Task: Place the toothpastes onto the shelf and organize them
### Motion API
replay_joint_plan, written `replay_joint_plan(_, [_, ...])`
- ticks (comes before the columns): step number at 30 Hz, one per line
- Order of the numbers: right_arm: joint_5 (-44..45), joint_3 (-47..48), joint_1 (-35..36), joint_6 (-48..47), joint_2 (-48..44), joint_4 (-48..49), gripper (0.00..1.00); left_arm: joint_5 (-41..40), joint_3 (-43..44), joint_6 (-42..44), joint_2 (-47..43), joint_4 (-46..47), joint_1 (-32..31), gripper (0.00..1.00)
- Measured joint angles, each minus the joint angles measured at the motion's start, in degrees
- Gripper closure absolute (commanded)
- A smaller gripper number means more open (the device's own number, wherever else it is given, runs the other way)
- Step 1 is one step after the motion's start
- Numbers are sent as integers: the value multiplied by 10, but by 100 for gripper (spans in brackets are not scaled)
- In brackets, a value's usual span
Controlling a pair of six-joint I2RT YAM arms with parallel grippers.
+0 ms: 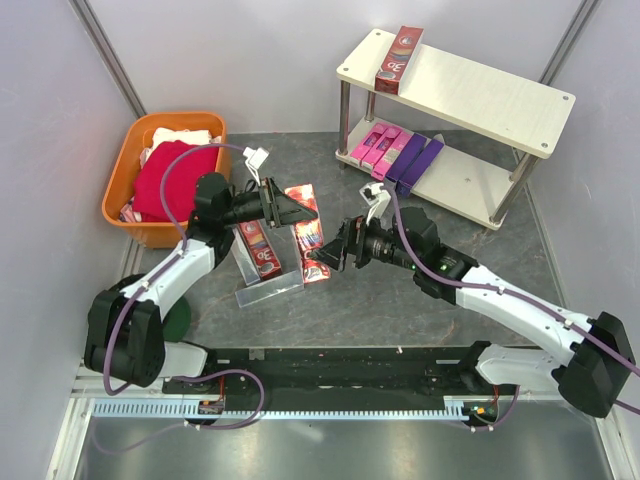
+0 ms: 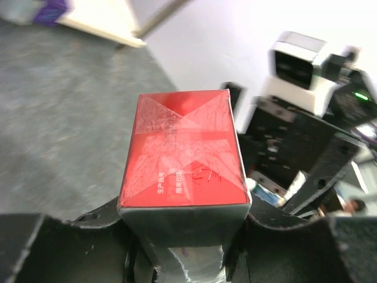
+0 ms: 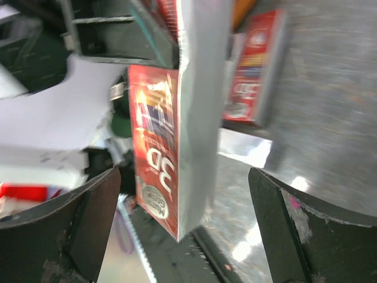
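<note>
Glossy red carton (image 2: pixel 182 153), perhaps film-wrapped, pale matt wooden shelf (image 1: pixel 480 95), rough grey tabletop (image 1: pixel 350 300)

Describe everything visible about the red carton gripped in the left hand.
The red carton is a long slim cardboard box with dark red faces, white "3D" lettering, one silver-grey side and a glossy end flap that is closed. The left hand clamps it near one end, seemingly clear of the table. The right hand, open, straddles its other end without touching it.
</note>
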Motion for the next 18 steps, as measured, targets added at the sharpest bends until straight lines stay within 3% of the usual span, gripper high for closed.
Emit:
replay_joint_plan(4, [-72,-11,1,12,14,66,16,51,-7,-62,0,99,-3,60])
replay_joint_plan(8, [-109,-20,1,26,33,114,37,75,-7,-112,1,177,-12,60])
replay_joint_plan(15, [-151,-54,3,59,31,210,61,106,-8,-209,29,337,-20,59])
replay_joint_plan(17, [-151,-59,3,64,26,217,63,107,-8,-231,38,368,-22,52])
replay_joint_plan(18, [-150,-60,4,65,22,216,63,107,-8,-241,41,380,-23,41])
